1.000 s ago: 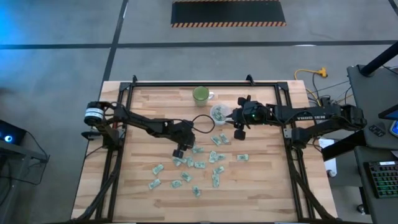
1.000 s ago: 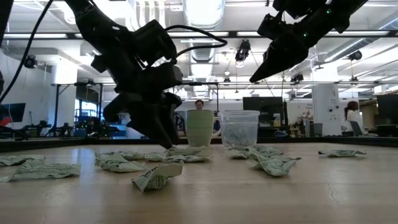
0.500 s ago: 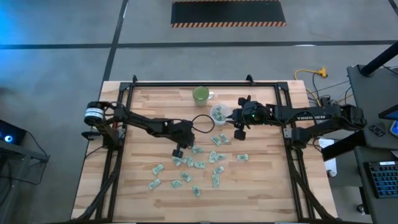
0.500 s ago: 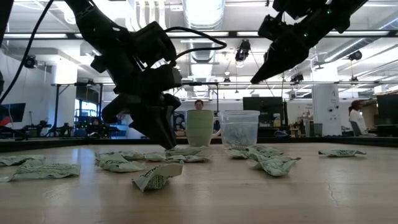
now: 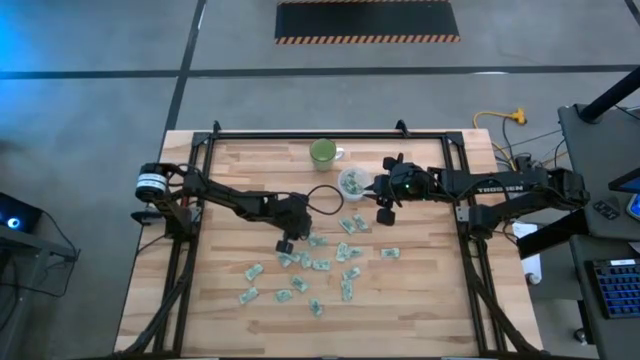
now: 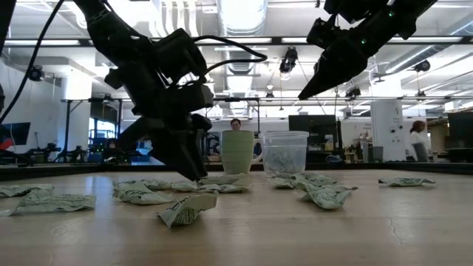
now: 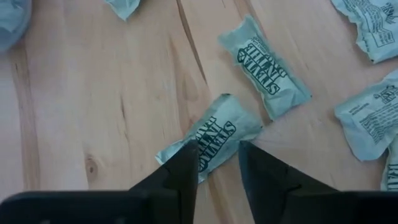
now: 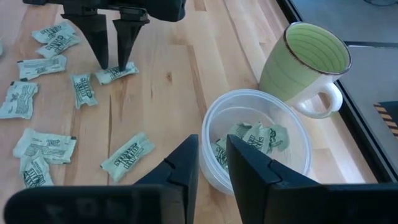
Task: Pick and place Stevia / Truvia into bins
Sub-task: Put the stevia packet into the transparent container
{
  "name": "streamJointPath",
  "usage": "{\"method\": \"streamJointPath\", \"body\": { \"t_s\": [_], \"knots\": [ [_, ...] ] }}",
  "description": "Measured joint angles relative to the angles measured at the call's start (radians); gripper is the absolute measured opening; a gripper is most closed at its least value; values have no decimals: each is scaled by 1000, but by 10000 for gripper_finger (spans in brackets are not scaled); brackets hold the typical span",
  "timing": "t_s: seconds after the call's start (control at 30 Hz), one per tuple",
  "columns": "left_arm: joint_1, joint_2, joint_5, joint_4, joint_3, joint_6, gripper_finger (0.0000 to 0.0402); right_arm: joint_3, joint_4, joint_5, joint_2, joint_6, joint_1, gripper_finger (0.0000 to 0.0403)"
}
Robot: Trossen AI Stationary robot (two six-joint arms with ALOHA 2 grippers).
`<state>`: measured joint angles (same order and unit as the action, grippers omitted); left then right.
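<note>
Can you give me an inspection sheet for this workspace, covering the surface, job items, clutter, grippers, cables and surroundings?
Surface: wooden slat table, bare at the edges.
Job's things: many green sachets scattered mid-table; clear cup already holds a few.
Clutter: green mug beside the cup, handle touching or nearly touching its rim.
Grippers: left gripper low at the table, fingers straddling one sachet, a gap showing between them; right gripper raised above the cup's near rim, fingers apart, nothing seen between them.
Cables: black loop at the left arm; yellow cable off the table.
Surroundings: lab room, a person far behind.
</note>
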<state>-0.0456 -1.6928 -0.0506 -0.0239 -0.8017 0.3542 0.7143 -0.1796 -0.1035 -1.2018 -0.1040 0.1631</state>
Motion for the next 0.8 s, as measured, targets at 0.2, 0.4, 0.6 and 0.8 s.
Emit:
{"method": "streamJointPath", "body": {
  "t_s": [0.2, 0.4, 0.6, 0.8],
  "knots": [
    [0, 0, 6, 1, 0, 5, 39, 0, -1, 0, 0, 0, 0, 70],
    [0, 0, 23, 1, -6, 30, 8, 0, -4, 0, 0, 0, 0, 64],
    [0, 9, 132, 23, -33, 29, 1, 0, -4, 0, 0, 0, 0, 66],
    [0, 14, 168, 116, -56, 56, 1, 0, -43, 0, 0, 50, -4, 61]
  ]
}}
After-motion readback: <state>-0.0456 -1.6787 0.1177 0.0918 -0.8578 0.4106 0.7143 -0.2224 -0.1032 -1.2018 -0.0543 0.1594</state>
